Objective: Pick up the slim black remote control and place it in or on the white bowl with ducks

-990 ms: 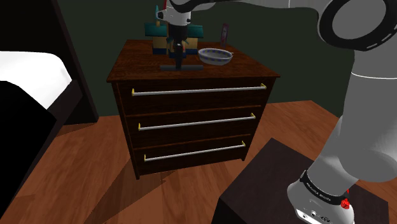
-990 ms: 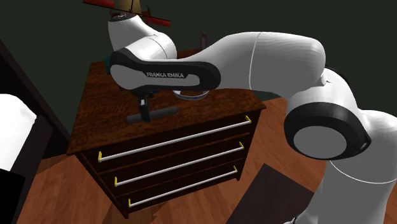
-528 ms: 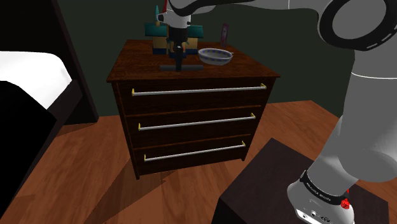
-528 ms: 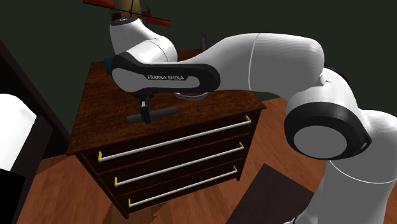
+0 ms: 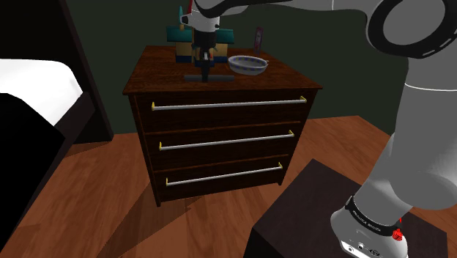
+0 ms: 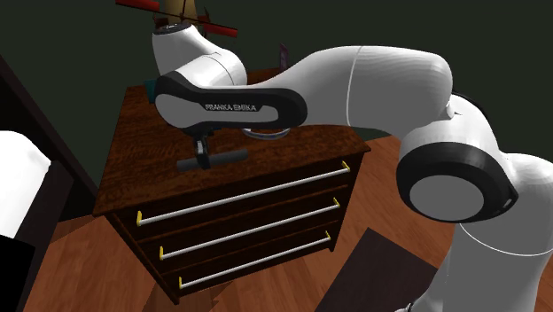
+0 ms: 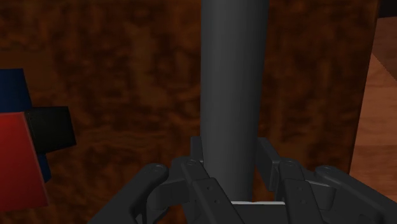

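Wood-brown dresser (image 5: pixel 220 91): three drawers with long metal handles
Writing: "FRANKA EMIKA" in white on the arm's dark link (image 6: pixel 232 106), legible in the second exterior view
Remote (image 5: pixel 207 75): slim, dark grey; on the dresser top near the front edge, just beside the bowl toward the shoulder view's left; cannot tell whether it rests on the wood or hangs just above it
Long axis: level, along the dresser's front edge, across the shoulder view; in the wrist view it runs straight out between the fingers
Gripper (image 5: pixel 204 67): pointing down at the remote's middle; fingers (image 7: pixel 196 149) clamped on its two long sides
Bowl (image 5: pixel 247 64): shallow, pale grey, apart from the gripper; largely hidden under the arm in the second exterior view
Shoulder view adds: bed (image 5: pixel 36 80) with white cover, stand (image 5: pixel 322 212), blocky toy (image 5: pixel 179 35) behind the gripper
Second exterior view adds: red winged toy (image 6: pixel 217 28) at the top edge
Wrist view adds: red, blue and black block (image 7: pixel 25 146) beside the remote
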Controlling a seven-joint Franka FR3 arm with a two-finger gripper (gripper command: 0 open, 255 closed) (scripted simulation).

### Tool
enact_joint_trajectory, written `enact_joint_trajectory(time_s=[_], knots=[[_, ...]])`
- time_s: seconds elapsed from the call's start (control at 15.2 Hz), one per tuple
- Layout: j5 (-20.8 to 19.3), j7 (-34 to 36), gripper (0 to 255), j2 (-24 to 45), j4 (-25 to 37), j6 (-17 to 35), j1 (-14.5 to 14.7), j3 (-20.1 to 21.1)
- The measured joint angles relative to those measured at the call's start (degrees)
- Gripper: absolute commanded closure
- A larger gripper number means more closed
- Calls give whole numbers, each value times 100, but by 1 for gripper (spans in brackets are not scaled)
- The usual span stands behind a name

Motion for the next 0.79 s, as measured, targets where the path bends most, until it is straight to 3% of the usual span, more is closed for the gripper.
enact_joint_trajectory(time_s=[0.26, 0.79], knots=[[-4, 4, 255, 11, 38, -31, 1, -2], [-6, -33, 255, 121, 773, -663, 10, -4]])
